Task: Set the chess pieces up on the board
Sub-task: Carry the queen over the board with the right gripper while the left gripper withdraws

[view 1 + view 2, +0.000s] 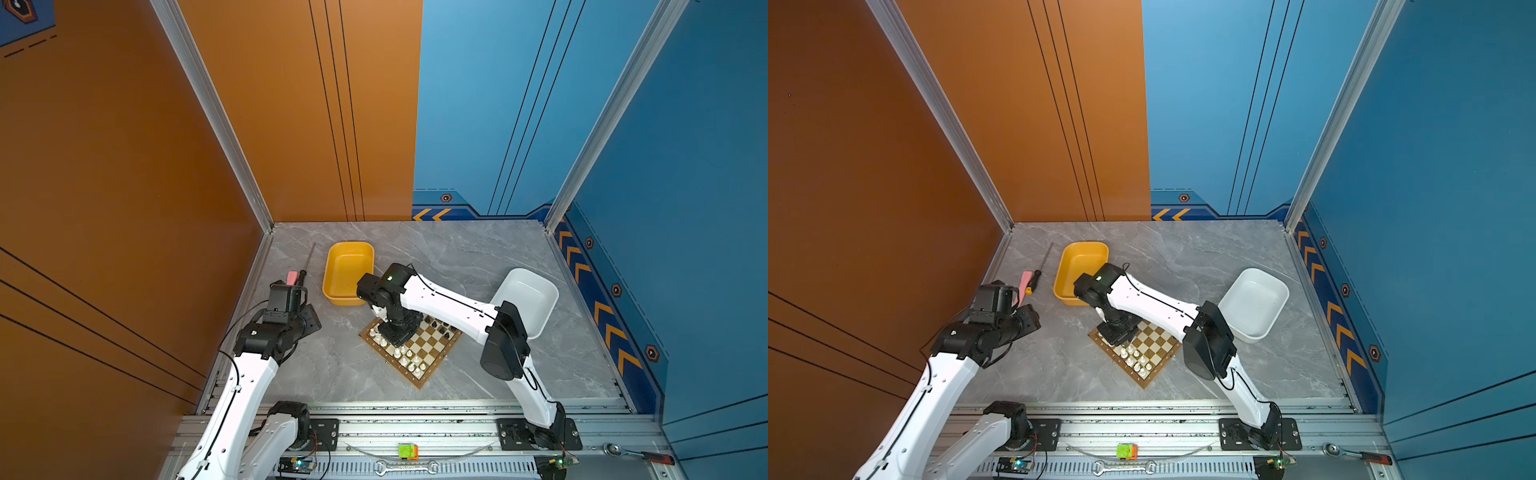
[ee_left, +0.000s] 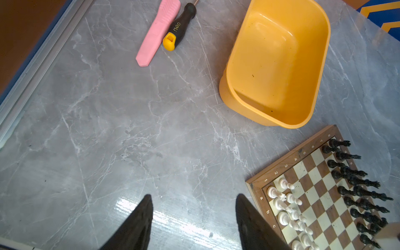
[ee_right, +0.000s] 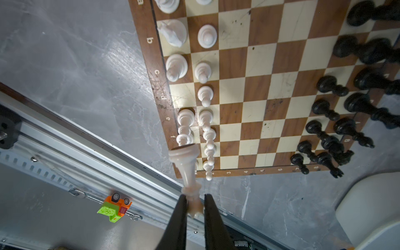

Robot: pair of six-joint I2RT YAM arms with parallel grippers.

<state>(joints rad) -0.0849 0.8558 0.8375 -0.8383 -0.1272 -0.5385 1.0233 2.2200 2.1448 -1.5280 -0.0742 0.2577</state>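
Right gripper point(image 3: 193, 207): jaws pinched on the head end of a tall white piece point(image 3: 185, 166), whose base pointed away from the fingertips toward the board point(image 3: 259, 86). The piece hung clear of the surface, over the white edge of the board.

Left gripper point(image 2: 193, 218): jaws spread, nothing between them, held over bare table point(image 2: 108, 129). The board lay off to one side of it, well apart.

Ahead of the right fingertips, the white pieces point(image 3: 176, 67) stood upright in two ranks along the nearer edge. Farther out from the gripper, the black pieces point(image 3: 329, 86) filled two ranks along the opposite edge. One gap was noted in the white back rank: the d-file square point(image 3: 184, 93) stood bare. The last squares of that rank lay behind the held piece and could not be checked.

The yellow tray point(image 2: 238, 101), beyond the left fingertips, showed no pieces. The white tray point(image 1: 525, 291) showed none either.

Assessment: the set-up was nearly complete. The held piece was probably meant for the d-file square. What was left was to lower it upright there without knocking its neighbours, then release.
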